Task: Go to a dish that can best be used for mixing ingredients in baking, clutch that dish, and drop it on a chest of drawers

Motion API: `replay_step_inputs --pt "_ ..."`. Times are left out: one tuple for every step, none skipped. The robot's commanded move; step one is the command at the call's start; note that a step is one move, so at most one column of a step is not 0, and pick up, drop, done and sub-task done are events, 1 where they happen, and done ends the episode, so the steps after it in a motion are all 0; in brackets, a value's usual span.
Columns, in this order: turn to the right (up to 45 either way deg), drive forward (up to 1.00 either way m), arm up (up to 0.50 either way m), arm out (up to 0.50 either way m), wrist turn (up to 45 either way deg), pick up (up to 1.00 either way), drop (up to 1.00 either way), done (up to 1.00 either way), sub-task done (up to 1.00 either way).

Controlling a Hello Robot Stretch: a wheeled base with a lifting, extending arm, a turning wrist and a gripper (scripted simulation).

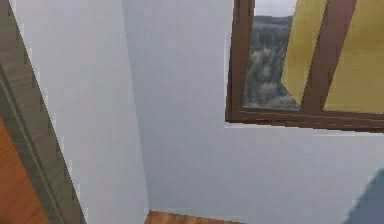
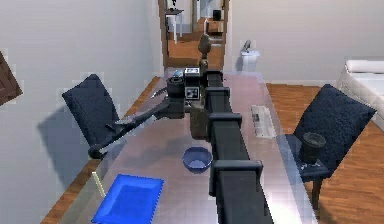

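A small blue bowl [image 2: 197, 158] stands on the long glossy grey table [image 2: 160, 150] in the arm side view, just left of the dark arm bar. The arm runs up the middle of the table. From its far end the gripper [image 2: 104, 148] reaches out and down to the left, its thin fingers ending near the table's left edge in front of a dark blue chair [image 2: 92, 108]. The bowl lies to the right of the fingertips and nearer the camera. With the chair and table edge behind the fingertips, I cannot tell whether the gripper holds anything.
A flat blue tray-like thing [image 2: 130, 197] lies at the table's near left. A second dark blue chair [image 2: 335, 122] and a dark cup [image 2: 313, 143] are on the right. Beyond the table is a doorway [image 2: 195, 30]. The forward view faces a white wall corner and a brown-framed window [image 1: 300, 70].
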Motion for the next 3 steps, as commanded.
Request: replay_step_inputs --pt "0.0 0.00 0.00 0.00 45.0 0.00 0.00 0.00 0.00" --pt "0.0 0.00 0.00 0.00 45.0 0.00 0.00 0.00 0.00" --pt "0.0 0.00 0.00 0.00 21.0 0.00 0.00 0.00 0.00"
